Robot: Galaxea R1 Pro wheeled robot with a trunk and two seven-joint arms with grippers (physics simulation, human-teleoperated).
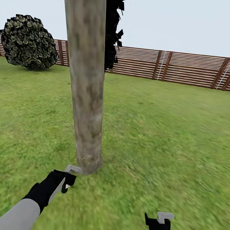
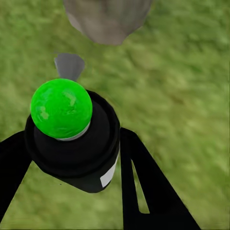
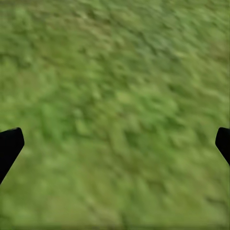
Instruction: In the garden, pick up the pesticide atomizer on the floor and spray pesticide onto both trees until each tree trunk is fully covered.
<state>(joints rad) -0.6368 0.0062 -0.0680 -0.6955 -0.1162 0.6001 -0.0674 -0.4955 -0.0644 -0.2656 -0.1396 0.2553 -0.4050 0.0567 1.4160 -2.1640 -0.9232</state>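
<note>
Left claw [image 2: 72, 158] grips atomizer [image 2: 72, 139], near trunk [image 1: 85, 90] base.

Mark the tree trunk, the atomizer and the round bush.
tree trunk [image 1: 85, 90]: head view, mid bark.
atomizer [image 2: 61, 108]: left wrist view, green top.
round bush [image 1: 28, 42]: head view, foliage centre.

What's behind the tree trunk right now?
Behind the tree trunk, black leaves stick out on its right, with the fence beyond. The trunk covers whatever stem carries them.
</note>
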